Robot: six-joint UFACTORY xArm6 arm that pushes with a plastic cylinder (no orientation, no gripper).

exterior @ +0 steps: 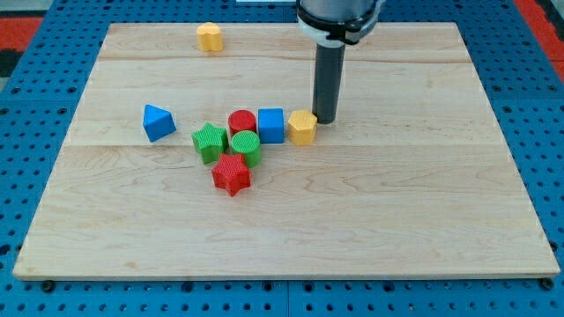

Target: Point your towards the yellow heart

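Wooden board (441, 229) on blue pegboard (35, 97), fills most of view. Dark rod (328, 79) down from top centre, no claw fitted, so nothing to open, close or grasp. Tip (324, 120) just right of centre, touching or almost touching yellow hexagon (301, 128) on its right side. Cluster near centre: blue cube (271, 125) against hexagon's left, red cylinder (242, 121), green cylinder (246, 148), green star (209, 143), red star (232, 174) lowest. Blue triangle (158, 121) apart, toward left edge. Yellow heart (210, 37) alone near top edge, left of centre, well apart from tip. Task barely begun by the look of it: tip beside wrong yellow block; remaining is travel up-left across board to heart, likely skirting cluster.
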